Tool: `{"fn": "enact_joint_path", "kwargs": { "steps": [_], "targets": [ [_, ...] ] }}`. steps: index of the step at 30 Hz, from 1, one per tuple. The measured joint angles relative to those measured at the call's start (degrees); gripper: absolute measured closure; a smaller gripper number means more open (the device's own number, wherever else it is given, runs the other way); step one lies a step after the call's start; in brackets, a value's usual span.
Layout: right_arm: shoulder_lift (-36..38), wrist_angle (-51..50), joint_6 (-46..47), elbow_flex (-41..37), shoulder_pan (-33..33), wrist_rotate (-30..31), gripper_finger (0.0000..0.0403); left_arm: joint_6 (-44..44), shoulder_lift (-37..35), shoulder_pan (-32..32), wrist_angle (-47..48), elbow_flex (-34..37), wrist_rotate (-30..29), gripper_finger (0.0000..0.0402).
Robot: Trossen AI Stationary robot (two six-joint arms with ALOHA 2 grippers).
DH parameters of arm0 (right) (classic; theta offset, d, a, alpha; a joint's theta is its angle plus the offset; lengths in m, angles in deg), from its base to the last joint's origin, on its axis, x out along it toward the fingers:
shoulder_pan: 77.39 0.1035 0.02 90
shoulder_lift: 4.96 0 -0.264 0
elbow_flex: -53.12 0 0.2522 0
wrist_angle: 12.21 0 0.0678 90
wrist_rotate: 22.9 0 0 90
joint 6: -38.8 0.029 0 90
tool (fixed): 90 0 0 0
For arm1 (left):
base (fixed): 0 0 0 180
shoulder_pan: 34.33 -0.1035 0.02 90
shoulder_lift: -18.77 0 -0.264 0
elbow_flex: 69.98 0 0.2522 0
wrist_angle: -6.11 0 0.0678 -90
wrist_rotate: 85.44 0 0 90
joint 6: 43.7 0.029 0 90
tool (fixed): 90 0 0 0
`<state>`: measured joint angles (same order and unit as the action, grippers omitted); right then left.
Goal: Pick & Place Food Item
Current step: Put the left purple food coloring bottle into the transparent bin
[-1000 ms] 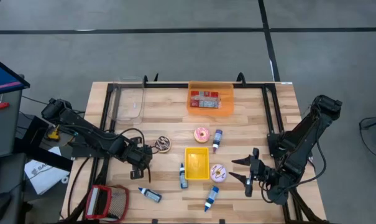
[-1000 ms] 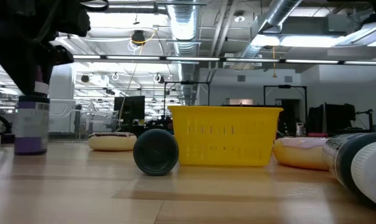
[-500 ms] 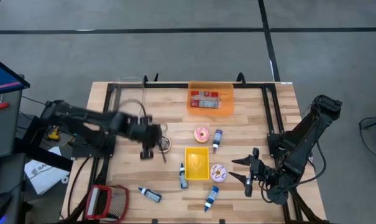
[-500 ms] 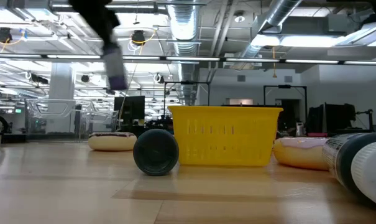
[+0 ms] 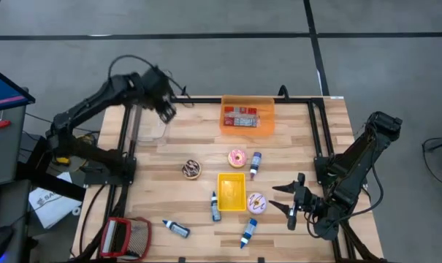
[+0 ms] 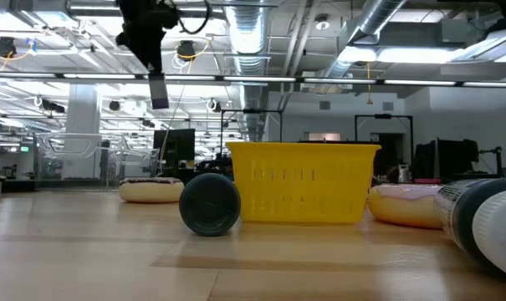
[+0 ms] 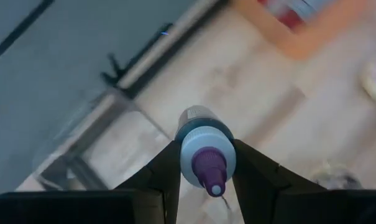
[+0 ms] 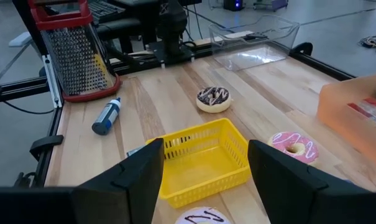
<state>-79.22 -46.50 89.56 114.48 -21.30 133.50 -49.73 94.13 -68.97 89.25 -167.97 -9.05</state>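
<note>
From above, the left gripper (image 5: 165,109) is raised over the far left part of the wooden worktop (image 5: 206,139), just beside the clear plastic container (image 5: 149,123), and is clamped on a small bottle; the bottle itself is hard to make out from this height. The right gripper (image 5: 292,202) is held raised near the right edge of the worktop with its fingers spread and nothing between them. A yellow basket (image 5: 231,191) sits mid-worktop, with a chocolate-topped doughnut (image 5: 191,169) to its left, a pink-frosted doughnut (image 5: 237,157) behind it and an orange bin (image 5: 247,115) at the far edge. In the low view the bottle (image 6: 158,90) hangs in the air under the left gripper (image 6: 149,52), well above the worktop, showing a purple, blunt lower end. The left wrist view gives the clearest look: the bottle (image 7: 203,149) has a blue-grey round body and a purple cap pointing toward the camera, pinched between the two dark fingers (image 7: 165,171), with the clear container's corner below it. In the right wrist view the open fingers (image 8: 138,171) frame the yellow basket (image 8: 203,158) and both doughnuts beyond.
</note>
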Motion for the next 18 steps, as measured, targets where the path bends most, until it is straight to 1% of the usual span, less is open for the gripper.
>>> {"fn": "enact_joint_path", "kwargs": {
  "steps": [4, 9, 13, 16, 18],
  "targets": [
    [0.0, 0.0, -0.1, 0.0, 0.0, 0.1, 0.0177, -1.7, 1.9, -8.7, -3.2, 0.0, 0.1, 0.0293],
    [0.0, 0.0, -0.2, 0.0, 0.0, 0.1, 0.0177, -5.4, 6.7, -17.1, -4.7, 0.0, 4.4, 0.0293],
    [0.0, 0.0, -0.2, 0.0, 0.0, 0.1, 0.0177, -6.8, 11.4, -20.1, -4.4, 0.0, 6.7, 0.0293],
    [0.0, -0.2, -0.2, 0.0, 0.0, 0.1, 0.0177, -6.9, 14.4, -20.1, -2.0, -1.3, 3.2, 0.0293],
    [0.0, -0.5, -0.2, 0.0, 0.0, 0.1, 0.0177, -7.7, 15.6, -20.0, -1.2, -2.7, 2.9, 0.0293]
  ]
}}
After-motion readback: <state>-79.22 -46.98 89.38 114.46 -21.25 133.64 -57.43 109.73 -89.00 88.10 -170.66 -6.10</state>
